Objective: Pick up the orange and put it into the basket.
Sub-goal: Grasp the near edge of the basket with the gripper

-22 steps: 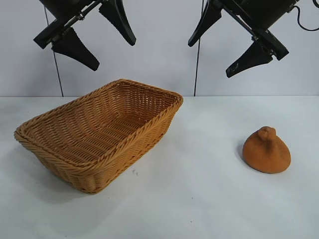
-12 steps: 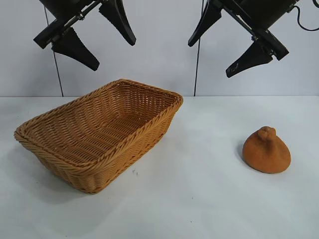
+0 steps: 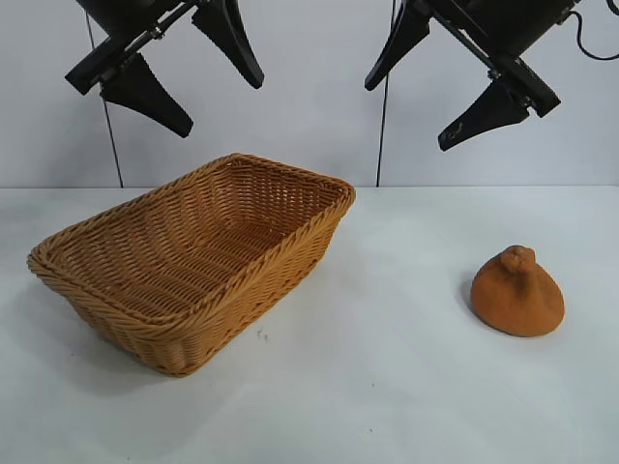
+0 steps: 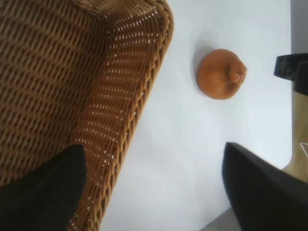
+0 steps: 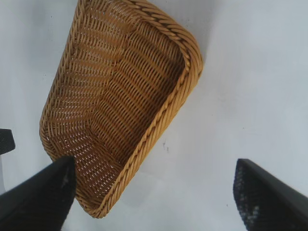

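Observation:
The orange (image 3: 517,292), dull orange-brown with a small knob on top, sits on the white table at the right; it also shows in the left wrist view (image 4: 221,74). The wicker basket (image 3: 106,309) stands at the left, empty; it also shows in the left wrist view (image 4: 139,96) and the right wrist view (image 5: 159,126). My left gripper (image 3: 221,104) hangs open high above the basket. My right gripper (image 3: 404,118) hangs open high above the table between basket and orange. Both hold nothing.
The white table (image 3: 387,387) stretches bare between basket and orange and in front of them. A pale wall (image 3: 309,126) with two dark vertical lines stands behind. The table's edge shows in the left wrist view (image 4: 288,163).

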